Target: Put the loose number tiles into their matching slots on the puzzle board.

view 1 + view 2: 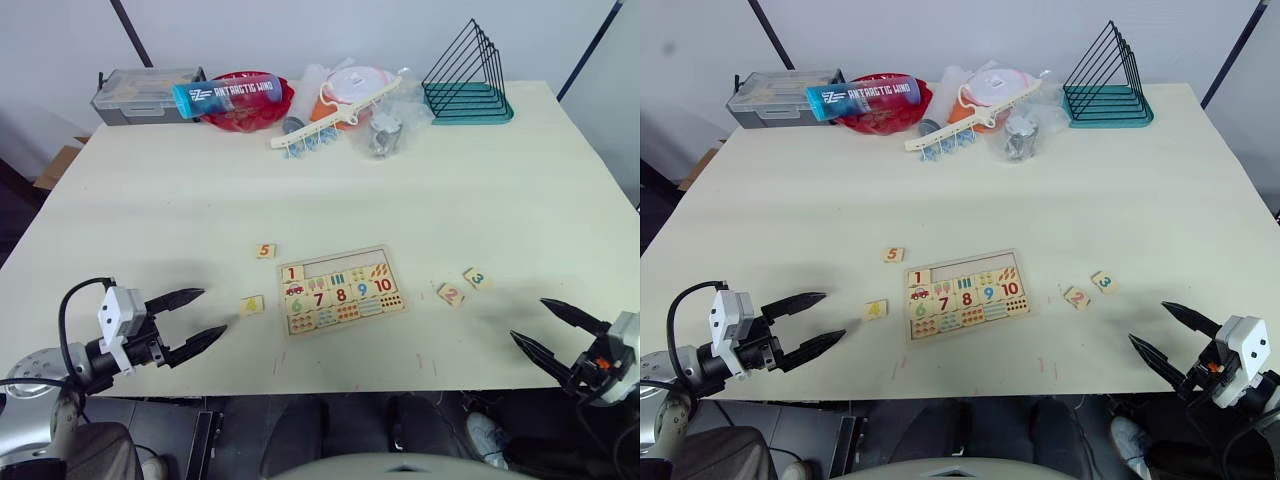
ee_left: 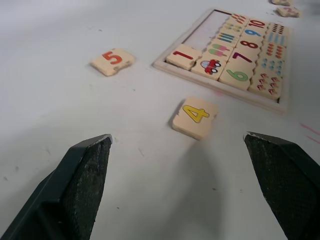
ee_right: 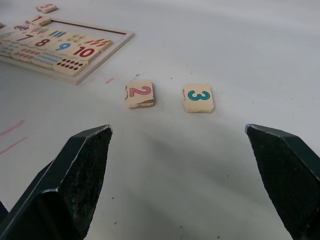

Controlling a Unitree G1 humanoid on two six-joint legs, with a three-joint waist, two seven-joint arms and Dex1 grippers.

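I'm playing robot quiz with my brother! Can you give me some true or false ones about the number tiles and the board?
1. The 1 tile already sits in the puzzle board. True.
2. The 4 tile is inside the board. False: it lies loose on the table, in front of the left gripper.
3. The 2 tile and the 3 tile lie side by side near the right gripper. True.
4. The left gripper's jaws are holding the 5 tile. False: the jaws are open and empty; the 5 lies on the table beyond the board's corner.
5. Both grippers are open. True.
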